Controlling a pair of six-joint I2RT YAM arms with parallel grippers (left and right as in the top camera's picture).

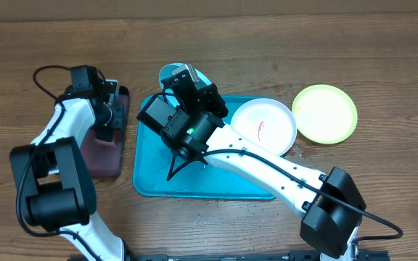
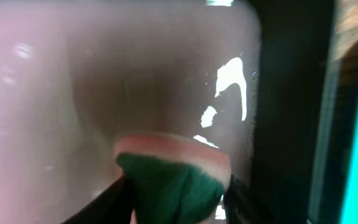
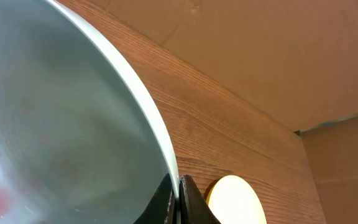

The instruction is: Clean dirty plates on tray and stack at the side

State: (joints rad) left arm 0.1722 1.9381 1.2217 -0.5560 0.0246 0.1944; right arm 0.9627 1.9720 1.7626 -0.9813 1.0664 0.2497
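My right gripper (image 3: 178, 198) is shut on the rim of the light blue plate (image 3: 55, 124) and holds it tilted up over the far end of the turquoise tray (image 1: 151, 170); the plate's top edge shows overhead (image 1: 173, 70). The white plate (image 1: 263, 125), with a red smear, lies on the tray's right end. The yellow-green plate (image 1: 325, 112) lies on the table to the right and also shows in the right wrist view (image 3: 235, 199). My left gripper (image 2: 176, 196) is shut on a teal sponge (image 2: 173, 180) inside the small black-rimmed tray (image 1: 111, 156).
The small black-rimmed tray with a pinkish wet inside (image 2: 73, 81) stands left of the turquoise tray. A cardboard wall (image 3: 260, 50) runs along the table's far edge. The right arm (image 1: 267, 167) stretches across the turquoise tray.
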